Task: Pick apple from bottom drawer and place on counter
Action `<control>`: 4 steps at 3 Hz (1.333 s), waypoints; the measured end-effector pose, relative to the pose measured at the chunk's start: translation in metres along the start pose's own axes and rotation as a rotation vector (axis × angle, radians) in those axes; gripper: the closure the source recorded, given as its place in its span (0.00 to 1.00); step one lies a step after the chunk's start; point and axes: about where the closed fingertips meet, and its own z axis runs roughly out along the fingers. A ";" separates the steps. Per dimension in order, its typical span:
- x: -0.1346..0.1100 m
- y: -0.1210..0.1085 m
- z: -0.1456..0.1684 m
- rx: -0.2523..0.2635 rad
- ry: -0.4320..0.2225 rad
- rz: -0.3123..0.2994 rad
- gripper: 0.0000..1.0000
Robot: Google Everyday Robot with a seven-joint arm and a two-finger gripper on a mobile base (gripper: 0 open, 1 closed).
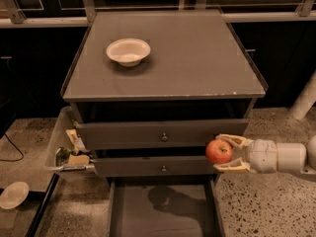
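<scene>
The red apple (218, 151) sits between the fingers of my gripper (225, 153), which reaches in from the right on a white arm. I hold it in front of the right end of the two knobbed drawers, above the open bottom drawer (163, 206). The bottom drawer is pulled out and its flat grey floor shows only a shadow. The counter (192, 58) is the large grey top above, with small chips in its front rim.
A white bowl (128, 51) stands on the counter at the back left. A clear bin with scraps (66, 149) hangs at the cabinet's left side. A white dish (13, 195) lies on the floor at the lower left. A white post (303, 100) stands at the right.
</scene>
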 end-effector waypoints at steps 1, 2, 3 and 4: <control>-0.035 -0.018 -0.027 0.092 -0.132 0.079 1.00; -0.070 -0.030 -0.063 0.193 -0.145 0.106 1.00; -0.124 -0.043 -0.108 0.301 -0.046 0.060 1.00; -0.124 -0.043 -0.108 0.301 -0.046 0.060 1.00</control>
